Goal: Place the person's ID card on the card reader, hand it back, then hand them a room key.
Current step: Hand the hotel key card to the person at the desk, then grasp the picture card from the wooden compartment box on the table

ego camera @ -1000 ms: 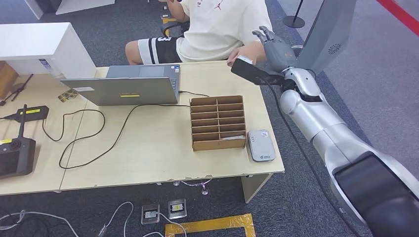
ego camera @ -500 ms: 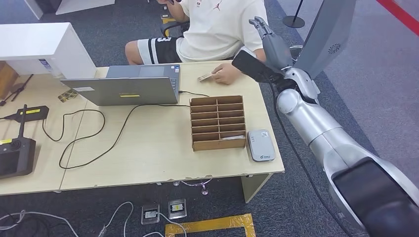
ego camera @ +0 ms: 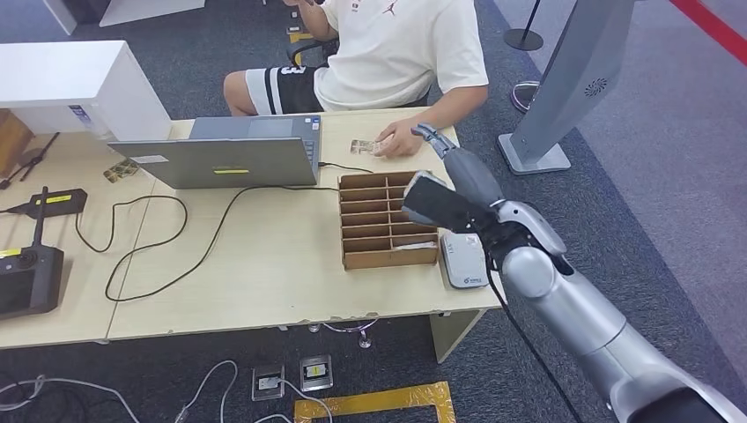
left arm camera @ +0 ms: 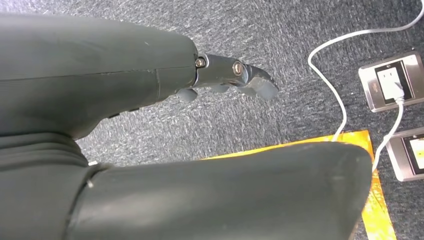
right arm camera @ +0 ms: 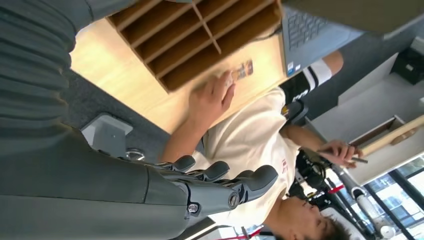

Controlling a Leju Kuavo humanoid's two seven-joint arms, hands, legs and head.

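Observation:
The person's ID card (ego camera: 363, 145) lies on the table's far edge with the person's hand (ego camera: 401, 138) resting on it; the right wrist view shows the ID card (right arm camera: 241, 70) at the person's fingertips (right arm camera: 210, 97). My right hand (ego camera: 449, 167) hovers over the far right corner of the wooden slotted box (ego camera: 388, 218), fingers stretched toward the person and holding nothing (right arm camera: 150, 185). The grey card reader (ego camera: 464, 258) sits right of the box, partly behind my forearm. A pale room key card (ego camera: 414, 246) lies in the box's nearest slot. My left hand (left arm camera: 100, 90) hangs empty over the floor.
An open laptop (ego camera: 229, 159) stands left of the box, its black cable (ego camera: 176, 238) looping over the table. A remote controller (ego camera: 26, 278) lies at the left edge. A grey stand (ego camera: 564, 88) rises right of the table. Floor sockets (left arm camera: 390, 85) and yellow tape are below.
My right arm has come down from beside the person's shoulder to just above the box. The person has laid the ID card on the table and slid it left.

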